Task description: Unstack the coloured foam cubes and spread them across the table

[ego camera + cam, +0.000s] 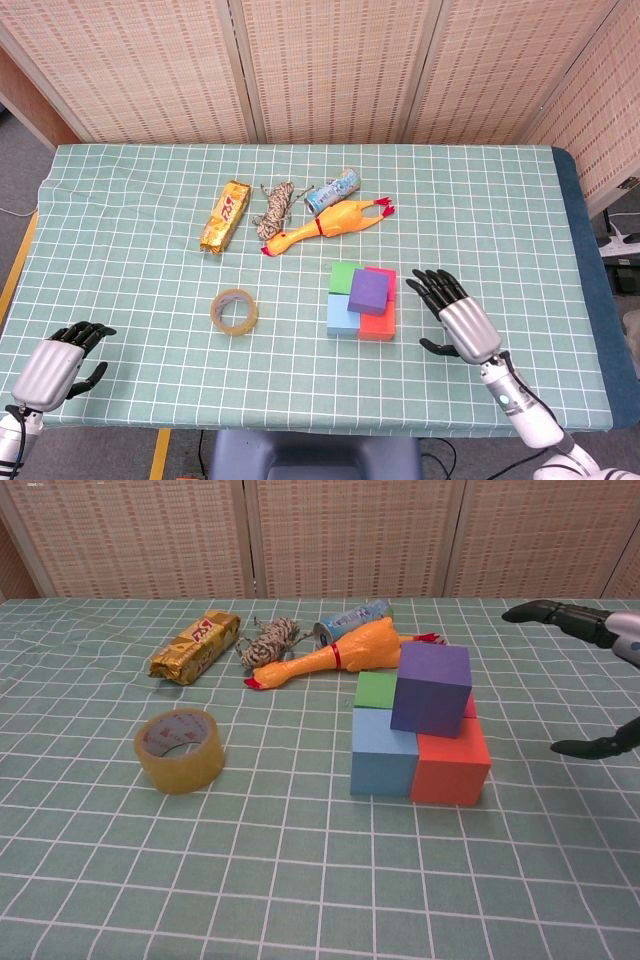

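Note:
A purple cube (369,291) (431,689) sits on top of a square of foam cubes: green (345,276) (375,690), blue (341,316) (382,751), orange-red (377,324) (450,762) and a pink-red one (386,274) mostly hidden behind. My right hand (459,316) (592,670) hovers just right of the stack, fingers spread, holding nothing. My left hand (62,359) hovers over the table's front left corner with its fingers curled loosely and nothing in it; the chest view does not show it.
A roll of tape (234,311) (180,750) lies left of the cubes. Behind them are a rubber chicken (327,226) (335,656), a can (333,189), a coil of rope (274,207) (268,641) and a gold snack packet (224,215) (196,646).

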Controlling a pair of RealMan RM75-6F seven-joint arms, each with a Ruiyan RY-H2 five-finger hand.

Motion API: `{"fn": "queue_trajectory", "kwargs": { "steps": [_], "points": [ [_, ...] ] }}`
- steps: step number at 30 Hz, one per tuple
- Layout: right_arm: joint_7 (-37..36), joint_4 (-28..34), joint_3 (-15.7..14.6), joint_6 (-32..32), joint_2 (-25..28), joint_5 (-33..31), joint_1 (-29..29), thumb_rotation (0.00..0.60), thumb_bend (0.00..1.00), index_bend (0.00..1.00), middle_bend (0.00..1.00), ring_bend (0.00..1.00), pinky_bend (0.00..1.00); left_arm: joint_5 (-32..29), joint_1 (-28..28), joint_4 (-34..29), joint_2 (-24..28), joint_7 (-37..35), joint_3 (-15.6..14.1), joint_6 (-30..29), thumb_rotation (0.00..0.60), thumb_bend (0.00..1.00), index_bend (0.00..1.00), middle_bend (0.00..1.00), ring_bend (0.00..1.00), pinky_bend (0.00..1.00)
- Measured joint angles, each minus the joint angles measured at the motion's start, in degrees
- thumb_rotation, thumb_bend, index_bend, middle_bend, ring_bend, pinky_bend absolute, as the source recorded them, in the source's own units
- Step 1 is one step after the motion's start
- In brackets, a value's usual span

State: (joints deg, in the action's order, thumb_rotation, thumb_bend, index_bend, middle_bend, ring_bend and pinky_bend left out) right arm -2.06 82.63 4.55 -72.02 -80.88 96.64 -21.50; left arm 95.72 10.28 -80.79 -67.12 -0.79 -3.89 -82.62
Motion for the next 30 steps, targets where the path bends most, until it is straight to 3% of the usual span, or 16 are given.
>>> {"fn": "queue_trajectory", "kwargs": {
  "steps": [13,18,26,30],
  "points": [
    [5.79,-1.59,5.34,6.56,-8.24,-6.79,-7.69,0.600,0.06,0.00,0.01,0.00,0.15,0.25,0.06,-0.10,0.10,0.14,-0.13,0.17,0.600,0.38,0.30,0.31,0.26,0.43],
    [6.57,-3.15,6.67,8.92,-10.69,-9.70,-10.05,0.600,0.06,0.02,0.03,0.01,0.23,0.41,0.04,-0.09,0.12,0.12,-0.18,0.06,0.600,0.38,0.30,0.31,0.26,0.43],
    [5.57,-6.46,7.14,9.35,-13.27,-10.83,-12.12,0.600,0.06,0.28,0.28,0.26,0.53,0.44,0.14,0.00,0.13,0.04,-0.25,0.31,0.600,0.38,0.30,0.31,0.26,0.43],
    [4.55,-8.59,6.70,7.76,-14.05,-10.14,-12.37,0.600,0.06,0.36,0.38,0.39,0.64,0.52,0.05,0.00,0.17,-0.03,-0.22,0.03,0.600,0.38,0.30,0.31,0.26,0.43]
  ]
}}
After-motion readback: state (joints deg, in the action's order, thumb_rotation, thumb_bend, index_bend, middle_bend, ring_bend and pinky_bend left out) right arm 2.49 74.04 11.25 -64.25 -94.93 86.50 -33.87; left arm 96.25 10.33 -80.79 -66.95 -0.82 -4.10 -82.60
